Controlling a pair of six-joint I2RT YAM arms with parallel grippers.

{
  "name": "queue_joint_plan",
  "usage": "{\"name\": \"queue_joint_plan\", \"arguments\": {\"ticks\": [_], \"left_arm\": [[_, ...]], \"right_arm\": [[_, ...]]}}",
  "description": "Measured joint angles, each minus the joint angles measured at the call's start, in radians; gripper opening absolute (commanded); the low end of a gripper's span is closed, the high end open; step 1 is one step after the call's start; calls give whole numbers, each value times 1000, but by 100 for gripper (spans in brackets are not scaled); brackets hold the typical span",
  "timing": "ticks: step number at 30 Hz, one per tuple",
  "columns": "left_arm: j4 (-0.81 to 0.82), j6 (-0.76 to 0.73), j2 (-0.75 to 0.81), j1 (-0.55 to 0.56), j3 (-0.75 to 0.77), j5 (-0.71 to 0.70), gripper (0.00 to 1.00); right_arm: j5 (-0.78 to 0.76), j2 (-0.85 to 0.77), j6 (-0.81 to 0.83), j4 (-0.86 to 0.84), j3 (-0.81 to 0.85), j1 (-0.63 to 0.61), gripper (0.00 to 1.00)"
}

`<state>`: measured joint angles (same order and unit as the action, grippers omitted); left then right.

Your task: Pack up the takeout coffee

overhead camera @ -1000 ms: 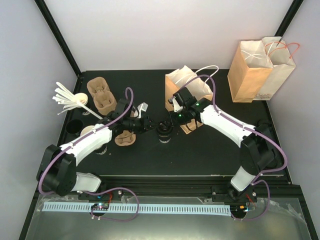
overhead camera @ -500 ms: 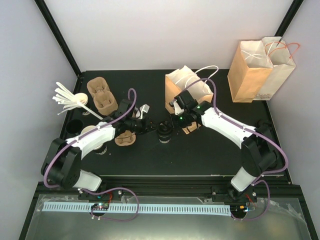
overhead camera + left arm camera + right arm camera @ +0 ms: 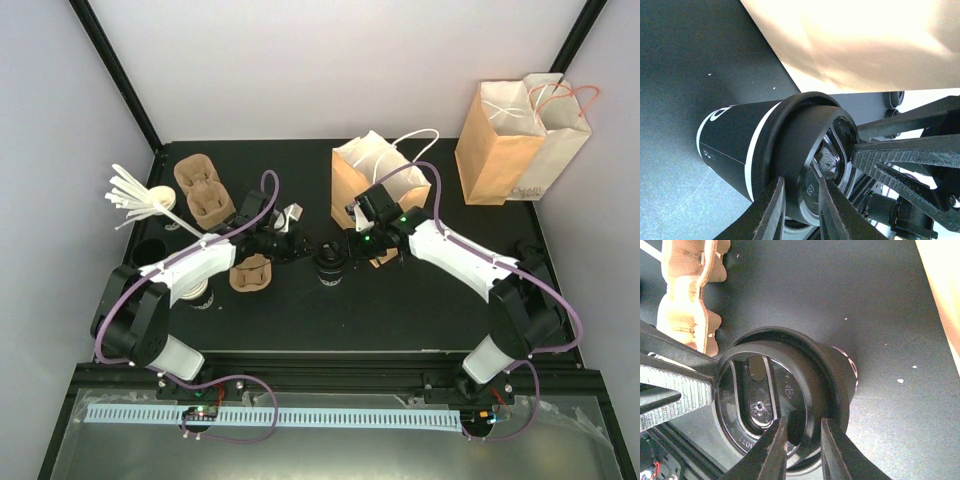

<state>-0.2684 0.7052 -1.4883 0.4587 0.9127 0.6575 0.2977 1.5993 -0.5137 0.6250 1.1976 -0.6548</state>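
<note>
The takeout coffee [image 3: 328,266], a black cup with a black lid, stands upright mid-table in front of an open paper bag [image 3: 368,172]. My left gripper [image 3: 306,250] reaches it from the left. In the left wrist view the cup [image 3: 735,145] shows a white band, and my left gripper [image 3: 800,202] is shut across the lid's rim, one finger outside and one on top. My right gripper [image 3: 347,247] comes from the right. In the right wrist view it [image 3: 802,450] pinches the lid [image 3: 765,400] at the near rim the same way.
A second paper bag [image 3: 520,140] stands at the back right. Cardboard cup carriers [image 3: 203,190] lie at the left, one [image 3: 250,273] just left of the cup. White stirrers [image 3: 135,195], cream cups [image 3: 195,285] and loose lids [image 3: 150,252] sit at the far left.
Both grippers have narrowed onto the lid's rim from either side. The left arm has swung slightly toward the back. The cup has stayed in place.
</note>
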Motion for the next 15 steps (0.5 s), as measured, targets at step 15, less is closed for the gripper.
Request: {"name": "queue_joint_plan", "arguments": {"ticks": [15], "left_arm": [[-84, -89, -15, -8, 99, -8, 22]], "right_arm": [[-6, -37, -65, -31, -28, -2, 24]]}}
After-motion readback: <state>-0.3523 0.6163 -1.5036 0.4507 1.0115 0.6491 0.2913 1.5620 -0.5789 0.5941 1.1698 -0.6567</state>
